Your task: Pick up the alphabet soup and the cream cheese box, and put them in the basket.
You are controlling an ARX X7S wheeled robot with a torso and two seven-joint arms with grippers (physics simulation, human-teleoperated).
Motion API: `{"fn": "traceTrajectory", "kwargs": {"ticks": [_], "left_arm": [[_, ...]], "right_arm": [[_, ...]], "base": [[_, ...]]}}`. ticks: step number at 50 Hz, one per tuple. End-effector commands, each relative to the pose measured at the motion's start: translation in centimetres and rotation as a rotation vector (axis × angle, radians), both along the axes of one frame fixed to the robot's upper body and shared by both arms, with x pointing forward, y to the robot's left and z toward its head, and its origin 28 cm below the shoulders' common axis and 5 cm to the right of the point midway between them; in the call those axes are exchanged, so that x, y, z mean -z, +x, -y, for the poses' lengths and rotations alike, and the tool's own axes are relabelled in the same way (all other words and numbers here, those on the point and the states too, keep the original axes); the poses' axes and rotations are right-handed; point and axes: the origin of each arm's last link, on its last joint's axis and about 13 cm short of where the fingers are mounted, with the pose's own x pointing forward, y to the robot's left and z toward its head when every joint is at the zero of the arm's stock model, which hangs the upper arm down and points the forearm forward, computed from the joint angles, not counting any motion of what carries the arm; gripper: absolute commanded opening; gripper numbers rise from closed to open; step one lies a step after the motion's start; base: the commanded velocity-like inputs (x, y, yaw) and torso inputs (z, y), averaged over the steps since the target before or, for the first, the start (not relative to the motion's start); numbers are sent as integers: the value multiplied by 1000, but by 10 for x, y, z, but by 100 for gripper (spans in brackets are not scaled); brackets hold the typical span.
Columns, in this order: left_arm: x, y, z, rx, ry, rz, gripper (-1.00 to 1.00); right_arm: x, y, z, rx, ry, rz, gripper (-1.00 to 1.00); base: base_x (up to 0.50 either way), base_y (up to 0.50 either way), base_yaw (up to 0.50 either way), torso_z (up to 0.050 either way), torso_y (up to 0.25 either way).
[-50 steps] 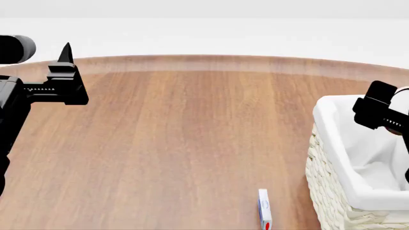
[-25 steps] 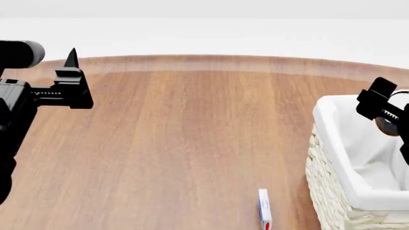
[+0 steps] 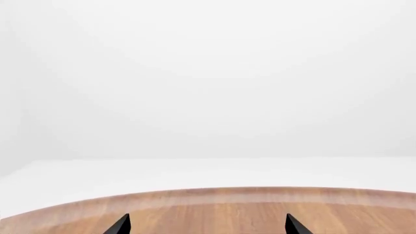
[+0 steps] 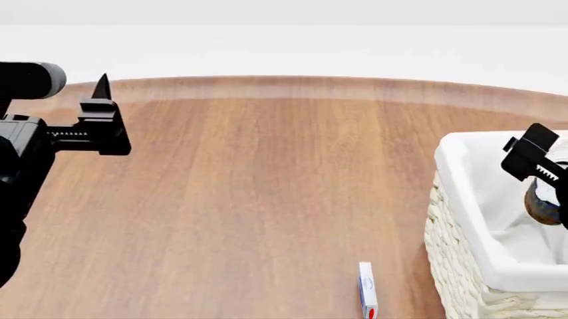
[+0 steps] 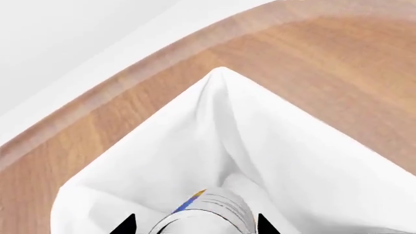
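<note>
The alphabet soup can (image 5: 204, 212) lies in the basket's white cloth lining (image 5: 273, 141), its lid end towards my right wrist camera. My right gripper (image 5: 195, 225) stands over it, jaws a little wider than the can, with a thin gap on each side. In the head view the can (image 4: 539, 203) shows low inside the basket (image 4: 461, 226) at the right, under my right gripper (image 4: 550, 189). The cream cheese box (image 4: 368, 291) stands on its thin edge on the table, left of the basket. My left gripper (image 4: 100, 113) is open and empty at the far left; it also shows in the left wrist view (image 3: 208, 226).
The round wooden table (image 4: 266, 186) runs between both arms, its far edge curved against a white floor. The woven basket wall (image 4: 443, 259) stands close to the right of the cream cheese box.
The can has sunk lower into the basket, farther below my right gripper, which shifted slightly right and down. My left gripper has drifted a little to the right.
</note>
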Motion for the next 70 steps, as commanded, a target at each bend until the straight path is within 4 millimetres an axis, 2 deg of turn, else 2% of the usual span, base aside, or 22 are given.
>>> {"fn": "traceTrajectory", "kwargs": {"ticks": [1, 12, 22, 25, 28, 33, 36, 41, 44, 51, 58, 68, 70], "left_arm": [[1, 1, -2, -5, -2, -3, 100], [1, 2, -2, -6, -4, -3, 100], [1, 2, -3, -7, -6, -3, 100], [1, 3, -3, -9, -9, -3, 100], [2, 3, -3, -9, -9, -5, 100], [3, 4, -4, -11, -11, -9, 100], [3, 3, -3, -10, -8, -8, 100], [2, 3, -3, -8, -9, -7, 100], [2, 2, -1, -3, -6, -6, 100], [-1, 1, 0, 0, -2, 0, 100], [0, 1, 1, 0, -5, -3, 100], [1, 1, -1, -3, -5, -4, 100], [1, 0, 0, 0, -5, -5, 100]], "right_arm": [[-3, 0, -1, -4, 9, -9, 100], [-4, 1, 1, 14, -10, -4, 100], [-26, 7, -3, -1, -64, 48, 100], [-47, 15, -16, -69, -105, 113, 100], [-78, 19, -37, -157, -167, 183, 100], [-100, 20, -69, -324, -214, 236, 100], [-111, 24, -98, -479, -244, 257, 100], [-110, 31, -124, -621, -252, 240, 100], [-100, 38, -137, -684, -232, 223, 100], [-78, 40, -163, -817, -230, 184, 100], [-65, 39, -170, -852, -217, 158, 100], [-50, 39, -170, -850, -184, 141, 100], [-40, 38, -169, -849, -165, 122, 100]], "base": [[0, 0, 0, 0, 0], [0, 0, 0, 0, 0], [0, 0, 0, 0, 0], [0, 0, 0, 0, 0], [0, 0, 0, 0, 0], [0, 0, 0, 0, 0], [0, 0, 0, 0, 0], [0, 0, 0, 0, 0], [0, 0, 0, 0, 0], [0, 0, 0, 0, 0], [0, 0, 0, 0, 0], [0, 0, 0, 0, 0], [0, 0, 0, 0, 0]]}}
